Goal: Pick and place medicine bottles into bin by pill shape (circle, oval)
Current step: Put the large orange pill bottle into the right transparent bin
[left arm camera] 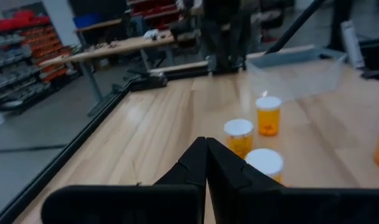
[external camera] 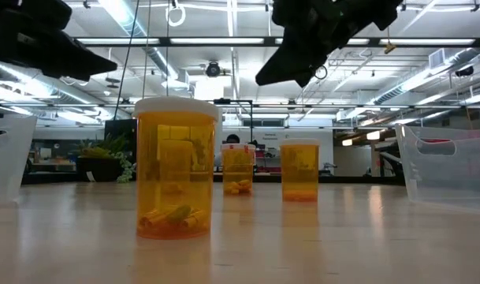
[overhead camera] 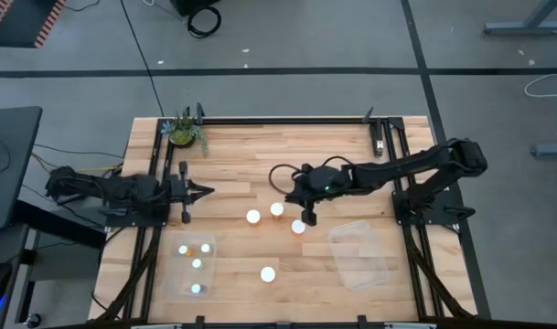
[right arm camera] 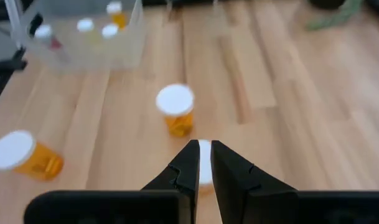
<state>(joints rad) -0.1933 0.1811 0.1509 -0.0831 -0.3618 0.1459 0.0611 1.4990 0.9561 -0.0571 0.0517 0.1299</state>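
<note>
Four medicine bottles with orange bodies and white caps stand on the wooden table: three close together (overhead camera: 253, 217), (overhead camera: 276, 209), (overhead camera: 298, 227) and one nearer the front edge (overhead camera: 267, 272), which stands foremost in the low view (external camera: 176, 170). Several more bottles sit in the clear left bin (overhead camera: 194, 265). My right gripper (overhead camera: 287, 195) hangs slightly open in the air over the group, well above the caps (external camera: 263, 77). One white cap (right arm camera: 204, 168) shows just past its fingertips (right arm camera: 201, 152). My left gripper (overhead camera: 209, 190) is shut at the table's left, pointing level toward the bottles (left arm camera: 206, 146).
A second clear bin (overhead camera: 358, 254) stands at the front right with nothing showing in it. A green potted plant (overhead camera: 185, 132) sits at the far left corner. A black frame (overhead camera: 278, 120) runs along the table's far edge and sides.
</note>
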